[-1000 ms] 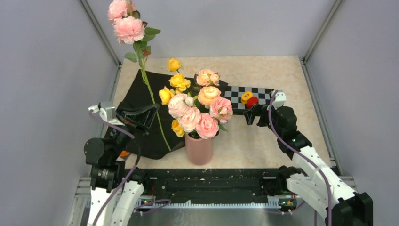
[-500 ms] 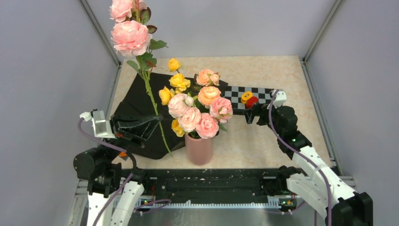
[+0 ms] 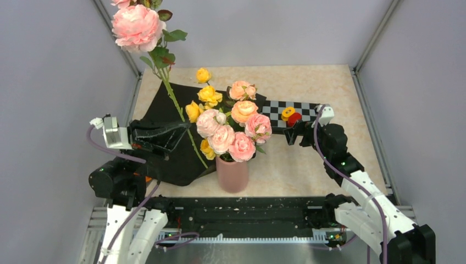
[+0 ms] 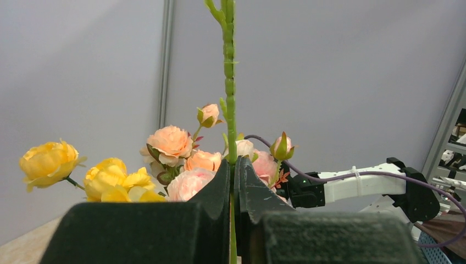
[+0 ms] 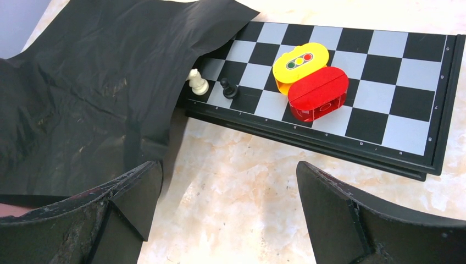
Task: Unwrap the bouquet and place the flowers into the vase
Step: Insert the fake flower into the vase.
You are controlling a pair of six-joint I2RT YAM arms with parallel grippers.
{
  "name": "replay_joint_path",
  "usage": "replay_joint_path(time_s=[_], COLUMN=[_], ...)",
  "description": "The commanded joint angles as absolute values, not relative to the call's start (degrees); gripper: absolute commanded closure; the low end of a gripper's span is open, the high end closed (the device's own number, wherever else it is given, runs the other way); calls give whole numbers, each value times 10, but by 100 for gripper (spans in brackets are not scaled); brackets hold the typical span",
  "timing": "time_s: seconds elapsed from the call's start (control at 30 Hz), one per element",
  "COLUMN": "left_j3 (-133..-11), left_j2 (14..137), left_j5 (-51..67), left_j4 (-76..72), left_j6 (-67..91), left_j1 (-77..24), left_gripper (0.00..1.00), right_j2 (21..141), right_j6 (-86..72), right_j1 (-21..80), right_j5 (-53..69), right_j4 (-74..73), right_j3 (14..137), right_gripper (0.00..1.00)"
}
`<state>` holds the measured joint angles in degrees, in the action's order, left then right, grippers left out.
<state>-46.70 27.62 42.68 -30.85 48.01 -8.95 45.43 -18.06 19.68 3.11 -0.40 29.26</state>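
Observation:
My left gripper [image 3: 187,127] is shut on the long green stem [image 4: 230,104] of a pink rose [image 3: 136,26], held upright left of the vase with the bloom high at the back left. The stem's lower end hangs beside the pink vase [image 3: 232,175], which stands near the table's front edge and holds several pink, peach and yellow flowers [image 3: 231,129]. The black wrapping paper [image 3: 162,113] lies creased on the table behind my left arm. My right gripper [image 3: 293,133] hangs open right of the vase, nothing between its fingers [image 5: 329,203].
A checkered chessboard [image 5: 379,71] lies behind the right gripper with a yellow block [image 5: 299,59], a red block [image 5: 319,93] and two small chess pieces [image 5: 199,83] on it; the paper [image 5: 99,82] overlaps its left end. Grey walls enclose the table.
My left arm has lifted and swung the held rose, so its bloom moved up and left and the stem's lower end moved right toward the vase. The right arm has stayed put.

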Motion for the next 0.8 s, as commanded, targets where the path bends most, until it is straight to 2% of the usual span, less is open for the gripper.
replay_joint_path(time_s=[0.0,0.2,0.5,0.77], left_j3=[-468,-471,-485,-510], left_j2=[302,335,390,412], left_j5=[426,420,371,359], left_j4=[-390,-425,-400,-381], left_j6=[494,493,385,331], left_j1=[-91,-112,-254,-294], left_gripper=[100,100,100,100], right_j2=[448,448,449,449], right_j6=[-178,-174,-169,-161], right_j1=[189,189,189,189], right_j5=[38,37,38,37], right_j4=[17,20,23,25], right_j3=[318,316,313,312], right_gripper=[5,5,5,5])
